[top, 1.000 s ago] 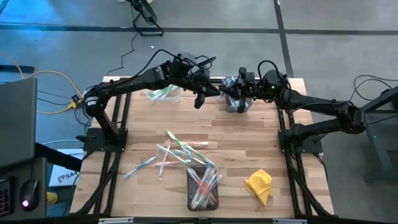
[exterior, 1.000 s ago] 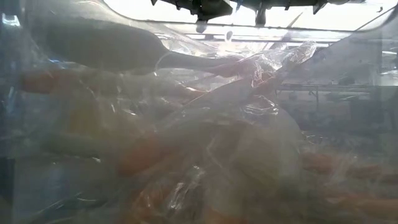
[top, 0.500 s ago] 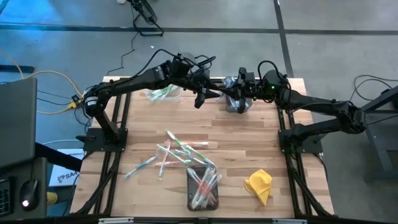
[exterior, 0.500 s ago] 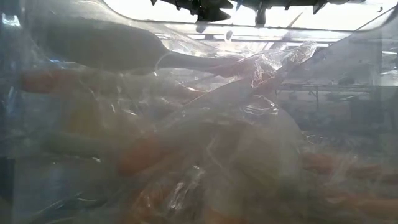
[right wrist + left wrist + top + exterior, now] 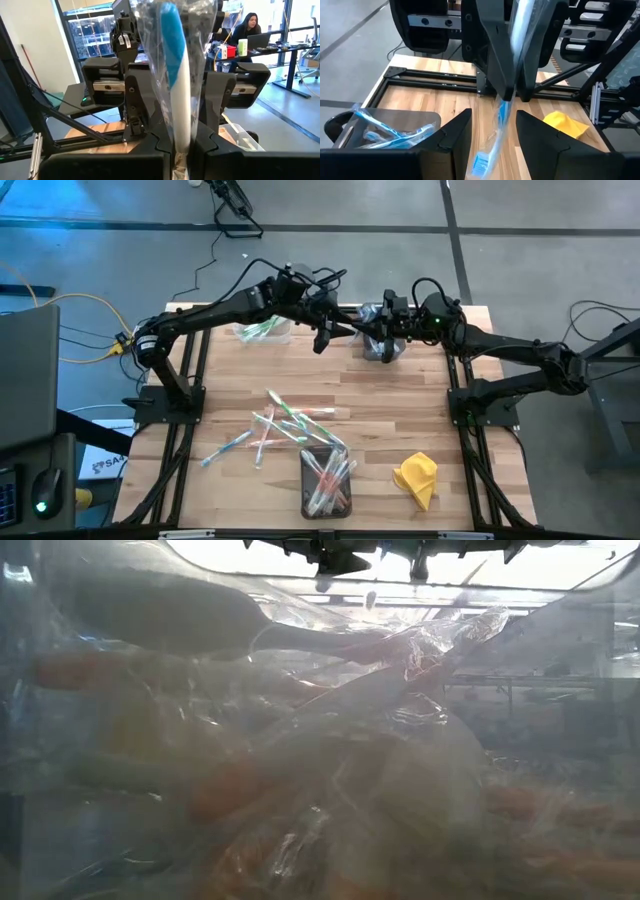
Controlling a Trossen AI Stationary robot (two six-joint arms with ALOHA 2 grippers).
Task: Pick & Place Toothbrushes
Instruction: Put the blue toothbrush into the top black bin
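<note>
A blue-and-white toothbrush (image 5: 496, 125) in a clear wrapper hangs in the air above the table's far middle, with my right gripper (image 5: 368, 330) shut on it. My left gripper (image 5: 493, 115) faces it from the left. Its open fingers stand on either side of the brush's bristle end (image 5: 480, 161) without touching. More toothbrushes (image 5: 285, 425) lie loose on the wooden table. Others fill a dark bin (image 5: 326, 480) at the near edge. In the low view, wrapped brushes close to the lens hide nearly everything. My right gripper pinches the toothbrush's white handle end (image 5: 182, 132) and its wrapper between its two fingers. The fingers come level from the table's right side and lie along the brush. The brush sticks out past the fingertips toward my left gripper, lifted clear of the table.
A clear bin (image 5: 262, 330) with green brushes stands at the far left. A bin with blue brushes (image 5: 385, 130) stands at the far middle, below the grippers. A yellow cloth (image 5: 417, 478) lies near right. A person (image 5: 248, 25) sits at a desk beyond the table.
My left gripper's fingers have spread apart around the toothbrush's bristle end. Both arms have kept their places, and the brush stays in my right gripper.
</note>
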